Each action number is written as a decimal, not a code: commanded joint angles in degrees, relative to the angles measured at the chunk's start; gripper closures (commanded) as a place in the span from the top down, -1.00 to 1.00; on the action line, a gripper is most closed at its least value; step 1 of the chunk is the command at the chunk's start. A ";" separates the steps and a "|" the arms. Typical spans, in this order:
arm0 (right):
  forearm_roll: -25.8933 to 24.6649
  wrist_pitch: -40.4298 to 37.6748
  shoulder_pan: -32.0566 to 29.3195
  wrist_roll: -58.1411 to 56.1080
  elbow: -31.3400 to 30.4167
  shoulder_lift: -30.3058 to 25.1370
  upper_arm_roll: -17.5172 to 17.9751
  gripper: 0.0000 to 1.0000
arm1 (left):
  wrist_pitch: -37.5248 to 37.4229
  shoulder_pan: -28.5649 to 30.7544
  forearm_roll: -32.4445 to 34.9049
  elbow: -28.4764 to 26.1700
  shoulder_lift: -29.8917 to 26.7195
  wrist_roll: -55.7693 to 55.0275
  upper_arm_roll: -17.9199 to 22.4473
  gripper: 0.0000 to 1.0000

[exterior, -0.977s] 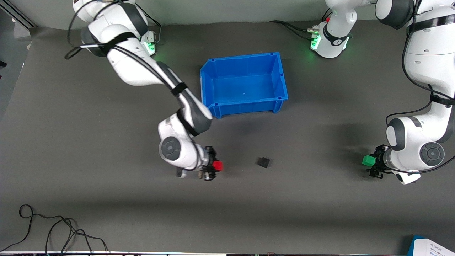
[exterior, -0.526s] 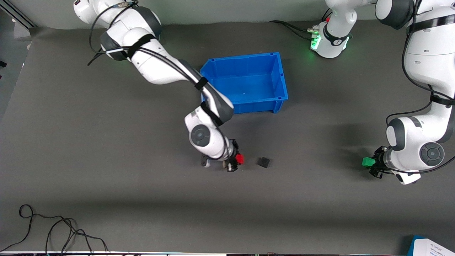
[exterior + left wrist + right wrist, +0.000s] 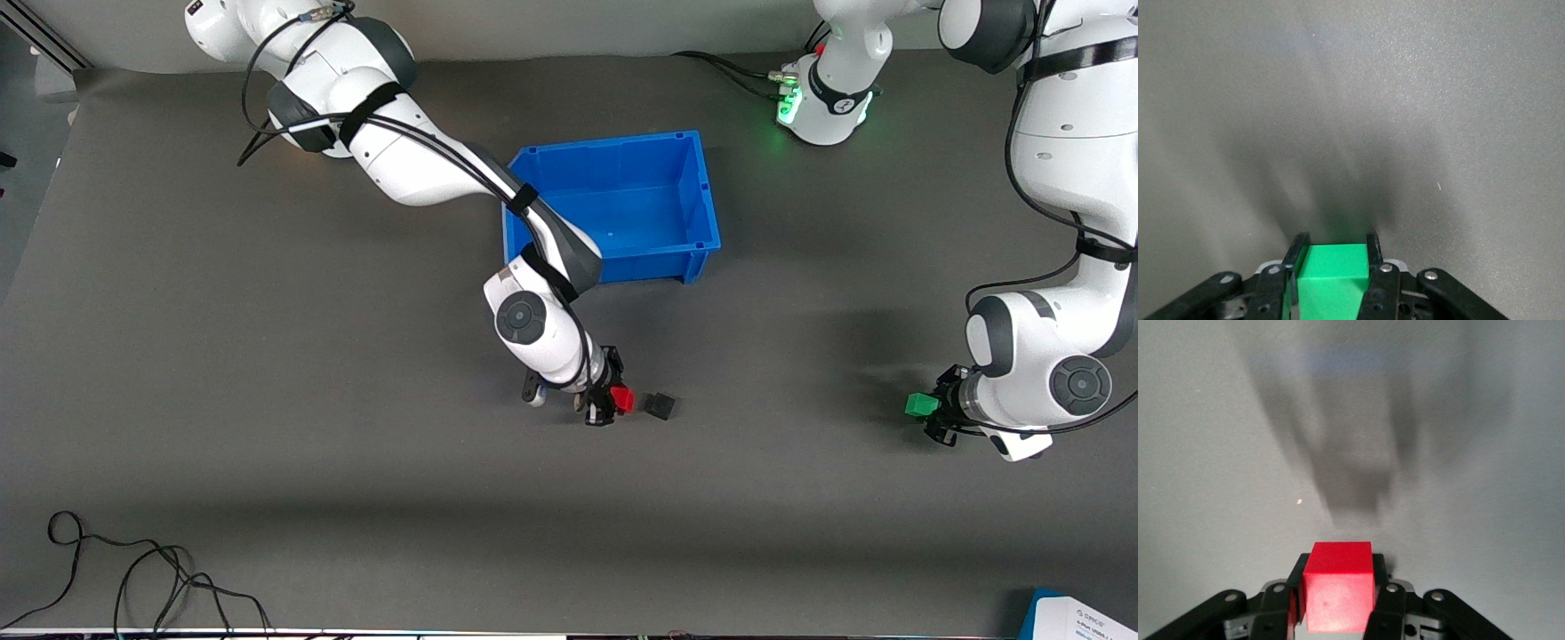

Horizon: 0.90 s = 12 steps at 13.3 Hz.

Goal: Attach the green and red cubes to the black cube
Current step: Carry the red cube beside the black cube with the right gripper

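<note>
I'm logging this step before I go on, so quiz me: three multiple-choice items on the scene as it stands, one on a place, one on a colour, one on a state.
1. Where does the black cube lie?
A. In the blue bin
B. On the table, nearer to the front camera than the blue bin
C. In the left hand

2. What colour is the cube in the left hand?
A. Green
B. Red
C. Black

3. How does the right hand stand?
A. Open and holding nothing
B. Shut on the black cube
C. Shut on the red cube

Answers:
1. B, as it sits on the grey table, lower in the front view than the blue bin.
2. A, as the green cube sits between its fingers.
3. C, as the red cube is clamped between its fingers, close beside the black cube.
</note>
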 commanded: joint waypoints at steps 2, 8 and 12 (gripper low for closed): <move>0.48 4.18 0.55 1.72 3.00 3.97 0.23 -0.68 | -0.88 -1.00 -0.08 1.92 -0.48 -6.87 -0.56 -1.00; 0.30 4.27 1.52 1.28 3.09 4.33 0.14 -0.68 | -0.88 -8.46 -0.17 4.39 -0.04 -19.96 -0.65 -1.00; -0.05 3.66 2.31 0.67 3.00 4.24 -0.12 -0.68 | -1.23 -14.18 -0.43 4.56 -0.04 -27.88 -0.74 -1.00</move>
